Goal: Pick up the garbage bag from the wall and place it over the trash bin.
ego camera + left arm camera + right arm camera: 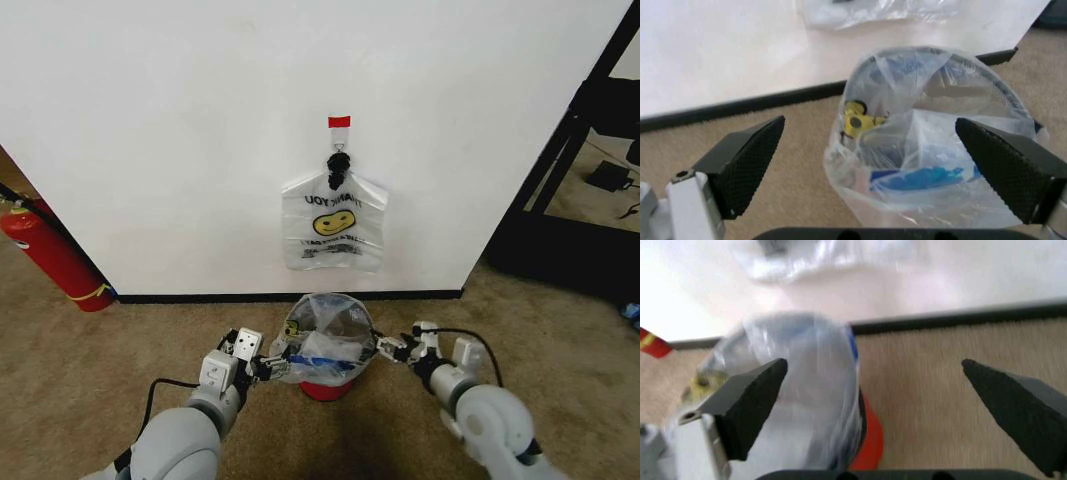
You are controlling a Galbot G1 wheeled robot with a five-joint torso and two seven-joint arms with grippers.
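Observation:
The garbage bag point(325, 335), thin and see-through with a yellow smiley and blue marks, is draped over the trash bin point(325, 388), whose red base shows below it. My left gripper point(272, 365) is open at the bin's left side. In the left wrist view the bag point(927, 170) bulges just ahead of the spread fingers point(747, 160) of that gripper point(868, 125). My right gripper point(385, 350) is open at the bin's right side. The right wrist view has the bag point(800, 380) and the red base point(870, 440) beside one finger, with that gripper point(873, 362) over carpet.
A flat bunch of like bags point(333, 225) gathered by a black tie hangs from a wall hook above the bin. A red fire extinguisher point(50, 255) leans at the far left. A black frame point(560, 170) stands at the right. Tan carpet surrounds the bin.

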